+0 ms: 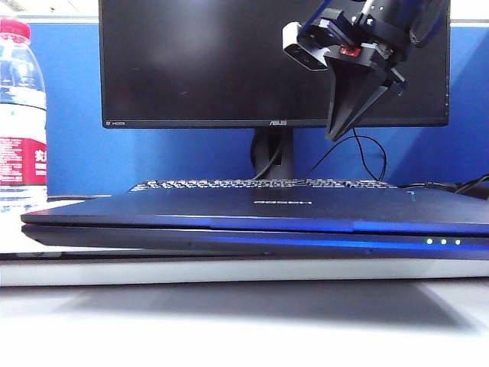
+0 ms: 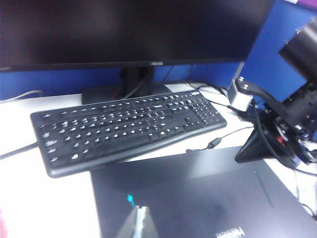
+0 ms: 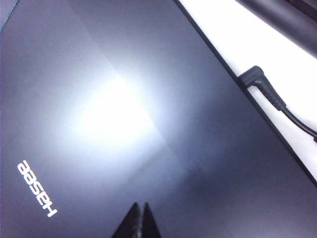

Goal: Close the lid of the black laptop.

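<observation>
The right gripper (image 3: pixel 140 218) has its two dark fingers pressed together into a single point, with nothing between them, and hangs above the dark blue-black outer shell of the lid (image 3: pixel 124 124), apart from the surface. In the exterior view this gripper (image 1: pixel 336 131) hangs point-down on the right, in front of the ASUS monitor (image 1: pixel 199 61), clear above the laptop. The left gripper (image 2: pixel 138 218) shows only its fingertips at the edge of the left wrist view; they appear drawn together, holding nothing, above the lid (image 2: pixel 198 198). The lid (image 1: pixel 252 212) lies flat on the base of the black laptop (image 1: pixel 252 238), with only a thin seam along the front edge. The white Hasee logo (image 3: pixel 37 187) is visible on the shell. Three green LED dots (image 1: pixel 443 241) glow on the laptop's front edge at the right. A power plug (image 3: pixel 262 87) with its cable sits at the laptop's back edge on the white table (image 3: pixel 237 44). Behind the laptop lies a separate black keyboard (image 2: pixel 124 126), and behind that stands the monitor on its stand. A water bottle (image 1: pixel 19 115) with a red label stands at the far left.
</observation>
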You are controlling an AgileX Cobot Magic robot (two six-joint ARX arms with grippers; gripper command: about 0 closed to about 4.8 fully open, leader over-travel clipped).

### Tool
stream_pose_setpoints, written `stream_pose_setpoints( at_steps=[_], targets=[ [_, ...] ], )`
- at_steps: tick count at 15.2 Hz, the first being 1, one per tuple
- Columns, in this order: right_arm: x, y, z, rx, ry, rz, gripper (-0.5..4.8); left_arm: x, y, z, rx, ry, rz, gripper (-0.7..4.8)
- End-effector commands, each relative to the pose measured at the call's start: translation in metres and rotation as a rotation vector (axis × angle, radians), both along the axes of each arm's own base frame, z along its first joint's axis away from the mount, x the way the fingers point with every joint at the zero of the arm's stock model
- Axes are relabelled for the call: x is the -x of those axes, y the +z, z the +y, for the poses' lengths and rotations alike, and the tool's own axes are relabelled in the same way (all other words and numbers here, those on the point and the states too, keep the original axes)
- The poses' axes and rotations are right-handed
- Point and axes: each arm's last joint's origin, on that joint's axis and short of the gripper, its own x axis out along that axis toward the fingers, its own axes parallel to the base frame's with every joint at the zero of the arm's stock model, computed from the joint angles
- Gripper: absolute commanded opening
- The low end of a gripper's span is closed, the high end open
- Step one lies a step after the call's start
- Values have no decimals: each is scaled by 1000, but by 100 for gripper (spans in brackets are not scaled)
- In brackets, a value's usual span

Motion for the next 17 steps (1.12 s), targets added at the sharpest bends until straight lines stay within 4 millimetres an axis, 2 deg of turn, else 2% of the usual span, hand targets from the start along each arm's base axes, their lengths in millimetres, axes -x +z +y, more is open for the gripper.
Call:
stream_pose_setpoints(
  at_steps=[1,4,7,9,13,17],
  targets=[
    [0,2,0,-10,-1,-11,-6,23,-8,20,26,-4,-24,-3],
    [0,2,0,-10,-1,-11,-6,41,-26,32,43,16,-55,-3],
    [0,2,0,-10,-1,-11,-6,47,-57,36,57,17,-81,-3],
    [0,2,0,-10,-1,-11,-6,43,-74,33,55,15,-111,-3],
    [0,2,0,-10,-1,-11,-6,20,-115,22,50,-10,-125,-3],
    [0,2,0,-10,-1,-11,-6,9,-135,31,61,98,-55,-3]
  ],
)
